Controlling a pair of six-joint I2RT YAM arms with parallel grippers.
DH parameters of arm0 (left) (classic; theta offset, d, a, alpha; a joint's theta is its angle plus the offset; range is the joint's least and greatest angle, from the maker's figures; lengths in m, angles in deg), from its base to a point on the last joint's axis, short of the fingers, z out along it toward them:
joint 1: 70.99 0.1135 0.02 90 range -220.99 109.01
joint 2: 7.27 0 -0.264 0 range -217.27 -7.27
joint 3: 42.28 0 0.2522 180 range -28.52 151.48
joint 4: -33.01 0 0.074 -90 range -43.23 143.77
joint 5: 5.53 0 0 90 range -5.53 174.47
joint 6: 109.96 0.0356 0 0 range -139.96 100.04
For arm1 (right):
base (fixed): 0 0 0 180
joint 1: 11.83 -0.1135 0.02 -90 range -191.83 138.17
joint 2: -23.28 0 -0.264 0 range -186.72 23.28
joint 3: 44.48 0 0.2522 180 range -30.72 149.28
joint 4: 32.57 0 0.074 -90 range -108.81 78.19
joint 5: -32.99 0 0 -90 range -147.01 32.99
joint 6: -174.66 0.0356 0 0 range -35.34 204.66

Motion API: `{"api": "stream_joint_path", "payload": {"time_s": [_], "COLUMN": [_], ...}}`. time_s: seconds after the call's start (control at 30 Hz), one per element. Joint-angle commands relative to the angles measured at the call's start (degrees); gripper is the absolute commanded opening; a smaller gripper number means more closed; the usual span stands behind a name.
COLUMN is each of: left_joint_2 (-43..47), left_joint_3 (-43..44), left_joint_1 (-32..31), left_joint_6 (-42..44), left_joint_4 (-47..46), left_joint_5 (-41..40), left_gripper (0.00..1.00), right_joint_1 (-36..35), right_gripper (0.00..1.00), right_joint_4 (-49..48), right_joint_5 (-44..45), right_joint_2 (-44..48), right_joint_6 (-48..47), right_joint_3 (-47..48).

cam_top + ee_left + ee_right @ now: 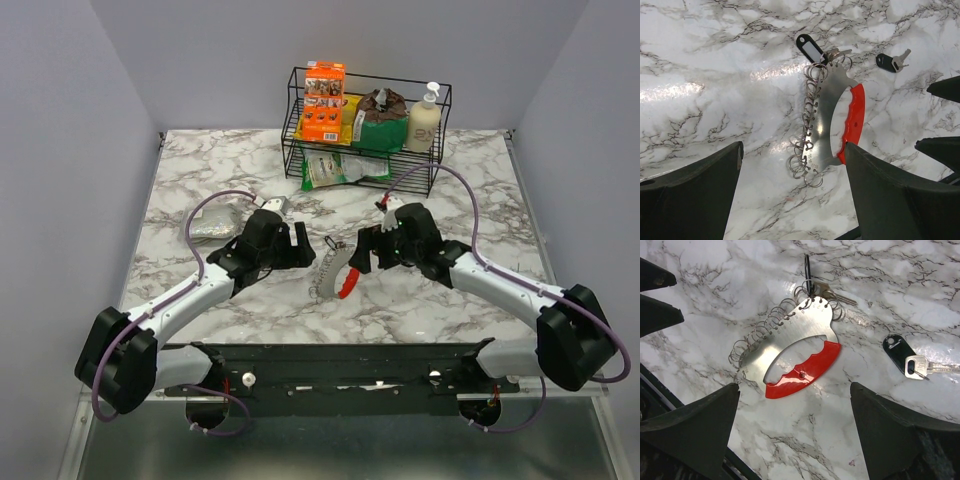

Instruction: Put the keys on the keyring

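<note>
The keyring holder [826, 117] [335, 272], a flat silver plate with a red grip [855, 115] and several wire rings along one edge, lies on the marble table between both arms. A small bunch of silver keys [838, 53] and a black tag [810, 50] hang at its far end. The bunch also shows in the right wrist view [832, 294]. A loose silver key [922, 367] on a dark fob [894, 347] lies apart beside it. My left gripper [792, 150] is open and empty over the ring end. My right gripper [795, 390] is open and empty near the red grip [802, 371].
A black wire basket [300, 105] at the back holds an orange box, a green bag and a pump bottle. A green packet [330, 170] lies on its lower shelf. A silver pouch [215, 225] lies left of the left arm.
</note>
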Motion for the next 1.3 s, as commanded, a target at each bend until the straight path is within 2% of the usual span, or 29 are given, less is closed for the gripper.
{"api": "stream_joint_path", "payload": {"time_s": [0.0,0.5,0.7,0.73,1.03,1.1,1.17,1.27], "left_joint_2": [1.3,0.3,0.9,0.9,1.2,1.3,2.1,3.2], "left_joint_3": [-0.8,-4.5,-6.6,-6.7,-8.8,-8.8,-9.1,-9.8], "left_joint_1": [0.3,0.3,0.3,0.3,0.3,0.3,0.3,0.3], "left_joint_6": [1.3,0.1,0.3,0.1,-1.1,-1.2,-1.2,-1.5], "left_joint_4": [-1.2,-3.2,-3.5,-3.5,-5.0,-4.6,-4.6,-4.7], "left_joint_5": [-0.8,1.6,2.1,2.1,2.4,2.2,1.7,0.7], "left_gripper": [0.91,0.90,0.90,0.90,0.89,0.89,0.89,0.89], "right_joint_1": [-0.4,-5.0,-6.3,-6.4,-9.1,-9.6,-9.8,-9.9], "right_gripper": [1.00,0.99,0.91,0.86,0.71,0.69,0.62,0.57], "right_joint_4": [-1.9,-1.0,-0.1,-0.2,-1.4,-2.8,-5.6,-10.4], "right_joint_5": [-2.9,-7.6,-8.9,-9.9,-12.8,-13.3,-14.5,-15.8], "right_joint_2": [-2.1,-8.8,-9.7,-9.7,-13.6,-14.8,-15.5,-16.9], "right_joint_6": [-0.2,2.4,7.3,8.8,16.9,19.0,22.2,26.5], "right_joint_3": [1.7,5.8,5.0,4.7,3.5,2.8,1.0,-1.7]}}
